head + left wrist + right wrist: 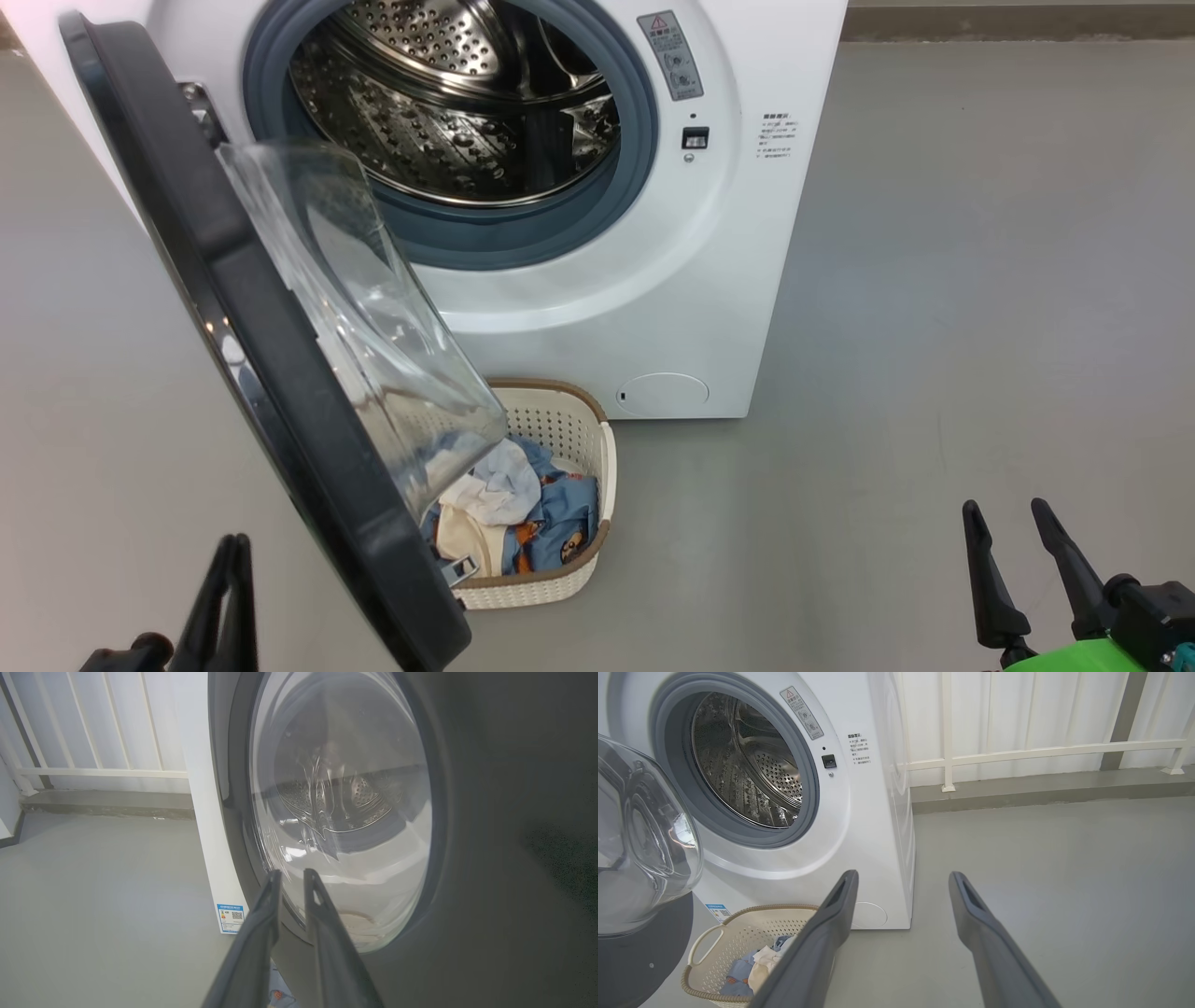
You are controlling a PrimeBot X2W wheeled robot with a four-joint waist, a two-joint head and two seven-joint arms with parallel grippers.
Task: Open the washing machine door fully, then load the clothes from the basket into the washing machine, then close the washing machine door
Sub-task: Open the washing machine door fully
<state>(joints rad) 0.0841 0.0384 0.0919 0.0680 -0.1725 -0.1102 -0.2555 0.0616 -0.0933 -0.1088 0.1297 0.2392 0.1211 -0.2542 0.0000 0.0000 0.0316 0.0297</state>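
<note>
Steel is gleaming bare inside the drum [448, 103]. Nothing is sitting in there yet, so the loading is not begun. Step 1 of 3 is looking mostly done: the washing machine door [271, 373] is standing swung well out from the washing machine [653, 308], its black rim edge-on to the head camera and its glass bowl bulging toward the opening. Is that counting as fully open? I am judging not quite. It is hanging over the left part of the basket [574, 425] and may be wanting a further push.

The basket is sitting on the grey floor [934, 280] at the machine's foot, below the opening. The clothes [551, 513] are lying in it: blue printed fabric, a white piece, a cream piece.

The left gripper [233, 546] is hanging on the outer side of the door, fingers drawn nearly together with only a sliver between them and nothing in them. From its wrist camera they are pointing at the door's glass, apparently not touching it. The right gripper [1006, 509] is sitting wide open and empty, well off to the right of the basket.

So 2 steps are outstanding: moving the garments in, then shutting the door.
</note>
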